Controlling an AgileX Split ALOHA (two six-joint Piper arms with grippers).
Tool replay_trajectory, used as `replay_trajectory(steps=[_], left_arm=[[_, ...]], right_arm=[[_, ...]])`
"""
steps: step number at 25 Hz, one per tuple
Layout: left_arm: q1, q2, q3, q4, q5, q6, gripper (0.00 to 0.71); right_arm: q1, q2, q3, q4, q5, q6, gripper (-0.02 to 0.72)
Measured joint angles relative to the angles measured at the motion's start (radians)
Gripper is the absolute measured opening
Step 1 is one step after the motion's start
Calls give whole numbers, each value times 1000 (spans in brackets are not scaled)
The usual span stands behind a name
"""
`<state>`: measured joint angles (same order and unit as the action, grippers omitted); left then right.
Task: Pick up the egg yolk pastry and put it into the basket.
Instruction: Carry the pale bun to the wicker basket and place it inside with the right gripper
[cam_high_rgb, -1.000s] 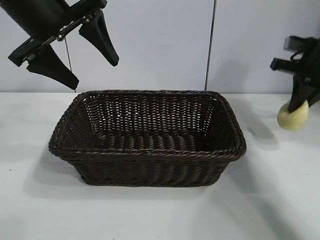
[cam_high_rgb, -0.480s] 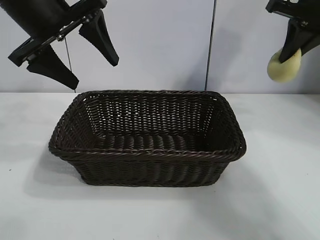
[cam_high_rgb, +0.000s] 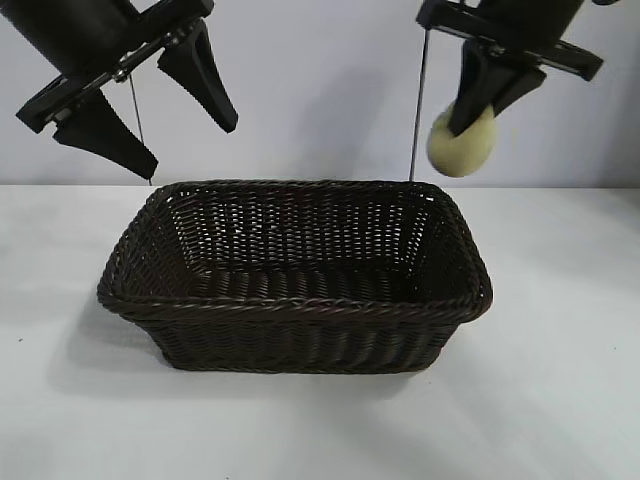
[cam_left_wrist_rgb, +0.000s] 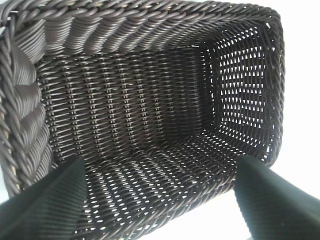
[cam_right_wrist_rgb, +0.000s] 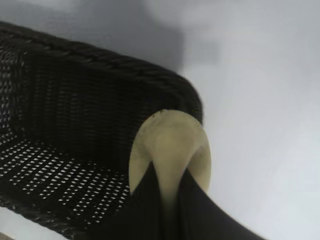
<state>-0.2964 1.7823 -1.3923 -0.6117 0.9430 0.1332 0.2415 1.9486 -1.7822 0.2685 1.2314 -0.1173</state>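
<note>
Two black fingers of the right gripper (cam_high_rgb: 478, 112) are pressed against the egg yolk pastry (cam_high_rgb: 462, 142), pinching a fold in its middle, so the soft pale yellow body bulges out on both sides. In the right wrist view the fingers (cam_right_wrist_rgb: 145, 200) close over the lower part of the pastry (cam_right_wrist_rgb: 170, 145), while its rounded upper half stands clear past the fingertips. Seen from the exterior view, the pastry hangs below the gripper's crossbar, in the air, above and slightly behind the far right corner of the basket (cam_high_rgb: 290, 305), not touching the rim. The right wrist view places the pastry in line with that corner, with the braided rim (cam_right_wrist_rgb: 150, 75) and the open weave of the basket floor behind it.

Farther out, the dark brown wicker basket sits on the white table (cam_high_rgb: 560, 400), its long side facing the exterior camera, nothing lying inside it.

At the upper left of the exterior view the left gripper (cam_high_rgb: 150, 105) hangs in the air above the basket's left end, its jaws spread wide and holding nothing. Its wrist view looks straight down into the basket (cam_left_wrist_rgb: 150, 110), with both finger tips (cam_left_wrist_rgb: 50, 205) at the frame's edge and well apart.
</note>
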Motion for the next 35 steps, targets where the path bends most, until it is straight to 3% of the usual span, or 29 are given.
replay_trajectory(steps=[8,26,29,35], left_arm=[[0,0,0,0,0,0,589],[0,0,0,0,0,0,589],[0,0,0,0,0,0,589],[0,0,0,0,0,0,589]], right_arm=[[123,5,0,1,-20,20,24],[128,131,0,35,-23,38,41],[128,131,0,35,-22,34,140],[128,131,0,35,-20,30,498]])
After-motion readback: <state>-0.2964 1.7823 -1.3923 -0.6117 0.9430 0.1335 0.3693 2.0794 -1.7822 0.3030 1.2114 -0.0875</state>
